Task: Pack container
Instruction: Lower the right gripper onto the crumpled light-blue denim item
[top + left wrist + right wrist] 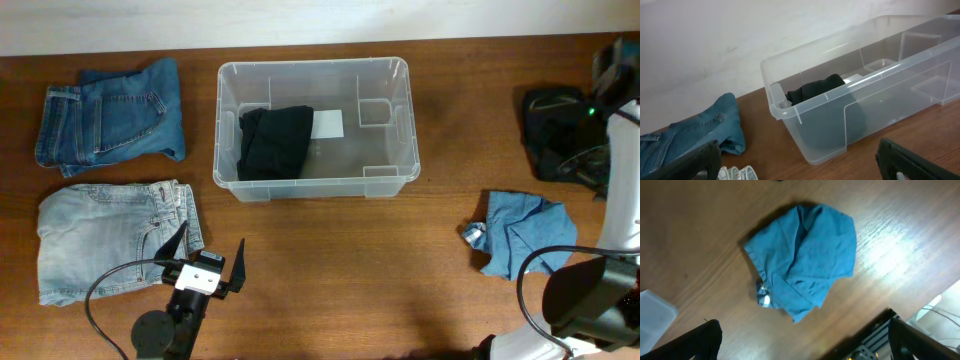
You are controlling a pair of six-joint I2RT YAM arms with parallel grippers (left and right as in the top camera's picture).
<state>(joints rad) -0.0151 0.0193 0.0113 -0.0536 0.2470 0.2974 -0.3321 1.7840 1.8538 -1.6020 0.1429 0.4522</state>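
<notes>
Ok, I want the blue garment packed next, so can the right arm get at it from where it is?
Probably yes. The blue garment lies alone on the bare table with nothing on top of it. The right gripper hangs open with the garment straight ahead of its fingers, so a direct approach looks free.

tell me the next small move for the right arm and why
Probably lower the right gripper onto the crumpled blue cloth: its jaws are open, the cloth lies loose on the table right below, and the container holds only one black garment.

Overhead straight down, left wrist low toward container, right wrist over cloth
</notes>
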